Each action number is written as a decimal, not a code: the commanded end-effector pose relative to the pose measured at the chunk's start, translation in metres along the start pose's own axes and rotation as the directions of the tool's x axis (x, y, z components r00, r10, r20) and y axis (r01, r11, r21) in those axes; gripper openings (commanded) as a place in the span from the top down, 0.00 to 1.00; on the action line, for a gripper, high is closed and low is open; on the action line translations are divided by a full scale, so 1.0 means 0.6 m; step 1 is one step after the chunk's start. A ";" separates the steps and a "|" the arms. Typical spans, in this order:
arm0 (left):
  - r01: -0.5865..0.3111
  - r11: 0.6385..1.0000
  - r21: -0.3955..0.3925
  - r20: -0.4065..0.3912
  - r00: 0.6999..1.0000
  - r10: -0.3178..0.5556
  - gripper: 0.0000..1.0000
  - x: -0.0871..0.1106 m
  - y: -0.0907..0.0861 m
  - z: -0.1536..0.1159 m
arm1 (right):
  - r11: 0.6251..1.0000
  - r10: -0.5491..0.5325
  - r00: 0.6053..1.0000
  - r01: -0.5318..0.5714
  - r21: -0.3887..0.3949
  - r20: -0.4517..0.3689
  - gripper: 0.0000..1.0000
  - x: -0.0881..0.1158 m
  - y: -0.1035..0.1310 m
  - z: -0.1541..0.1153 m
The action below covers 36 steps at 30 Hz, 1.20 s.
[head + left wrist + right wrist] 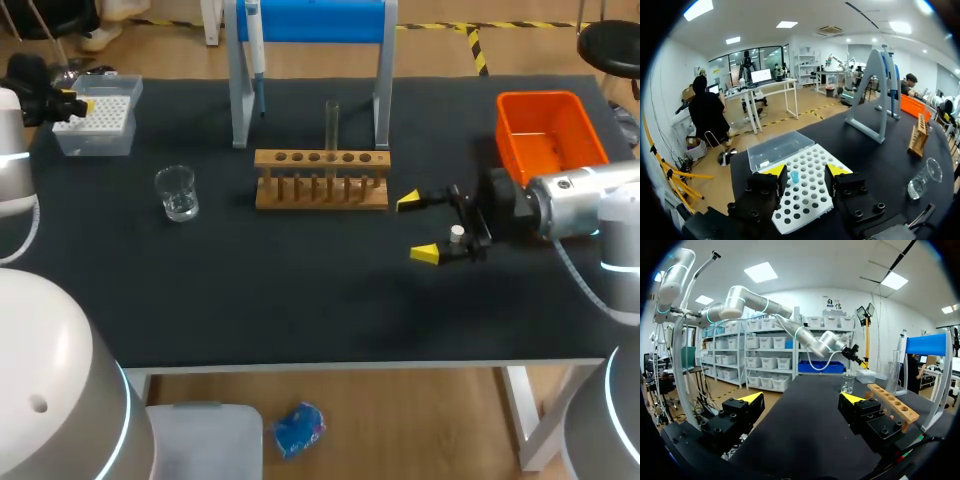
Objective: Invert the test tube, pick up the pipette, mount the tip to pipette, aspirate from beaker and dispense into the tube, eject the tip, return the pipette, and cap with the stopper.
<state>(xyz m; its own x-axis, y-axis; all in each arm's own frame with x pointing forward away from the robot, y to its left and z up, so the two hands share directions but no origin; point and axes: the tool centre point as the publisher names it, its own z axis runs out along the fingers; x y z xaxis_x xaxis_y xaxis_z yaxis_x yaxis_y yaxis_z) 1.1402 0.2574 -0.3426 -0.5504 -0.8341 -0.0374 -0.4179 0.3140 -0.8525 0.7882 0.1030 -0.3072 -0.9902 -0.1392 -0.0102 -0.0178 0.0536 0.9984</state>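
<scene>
Surface: you are working over a black tabletop (300, 290) that is carrying all the task's things.
Left jaws: your left gripper (805, 172) is standing partly open and gripping nothing. It is hovering just over the white tip box (810, 200) at the far left corner.
Between the left fingers: a single blue tip (794, 176) is sitting in one hole of the box, under the gap. You cannot tell whether either finger is touching the box.
Box lid: the clear lid (780, 149) is lying open just ahead of the box.
Right jaws: your right gripper (420, 227) is spread wide and holding nothing, hanging over the table by the small white stopper, just right of the wooden rack (321, 180).
Test tube: the test tube (331, 125) is standing upright in the rack, near its middle.
Pipette: the pipette (255, 55) is hanging on the blue stand (310, 60) behind the rack.
Beaker: the beaker (177, 193) is sitting left of the rack, well apart from both grippers.
Bin: an orange bin (550, 135) is resting at the far right, beside your right arm.
</scene>
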 end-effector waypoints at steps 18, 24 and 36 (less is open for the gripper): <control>0.007 1.000 -0.019 0.000 1.000 -0.007 0.62 -0.024 0.010 0.031 | 1.000 0.000 1.000 0.000 0.000 0.001 0.00 0.001 0.000 0.000; 0.010 1.000 -0.022 -0.003 1.000 -0.010 0.67 -0.024 0.010 0.034 | 1.000 0.000 1.000 0.000 0.000 0.001 0.00 0.001 0.000 0.000; 0.020 0.999 -0.025 0.011 1.000 -0.020 0.75 -0.023 0.013 0.036 | 1.000 0.000 1.000 0.000 0.000 0.001 0.00 0.001 0.000 0.000</control>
<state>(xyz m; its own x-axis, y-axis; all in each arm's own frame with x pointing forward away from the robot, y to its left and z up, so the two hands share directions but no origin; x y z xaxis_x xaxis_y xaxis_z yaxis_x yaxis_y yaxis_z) 1.1567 0.2615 -0.3587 -0.5340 -0.8451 -0.0277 -0.4428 0.3074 -0.8423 0.7882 0.1030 -0.3072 -0.9902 -0.1395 -0.0100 -0.0177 0.0540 0.9984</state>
